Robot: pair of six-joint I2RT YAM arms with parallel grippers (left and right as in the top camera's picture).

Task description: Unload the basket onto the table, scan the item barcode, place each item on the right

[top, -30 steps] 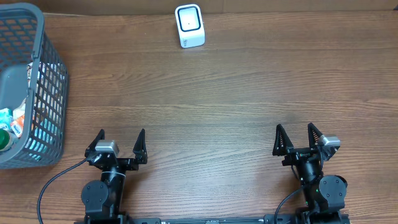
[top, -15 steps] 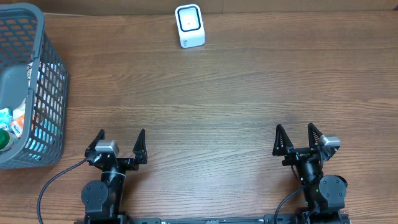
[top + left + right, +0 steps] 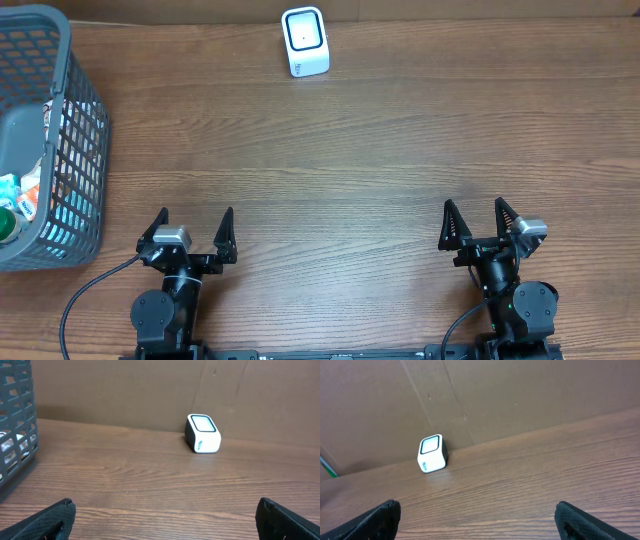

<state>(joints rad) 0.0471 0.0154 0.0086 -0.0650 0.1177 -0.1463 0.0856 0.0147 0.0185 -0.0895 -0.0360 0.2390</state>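
I hold my left claw (image 3: 193, 222) and right claw (image 3: 474, 214) spread wide, both empty. Scanner (image 3: 305, 41): a white box whose dark-rimmed window faces up, long axis running away from the claws, well ahead between them. Grey mesh basket (image 3: 85, 130) left of the left claw. Wood-grain desk (image 3: 350, 160); cardboard wall (image 3: 150, 390).

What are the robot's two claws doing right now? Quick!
The left gripper is open and holds nothing.
The right gripper is open and holds nothing.
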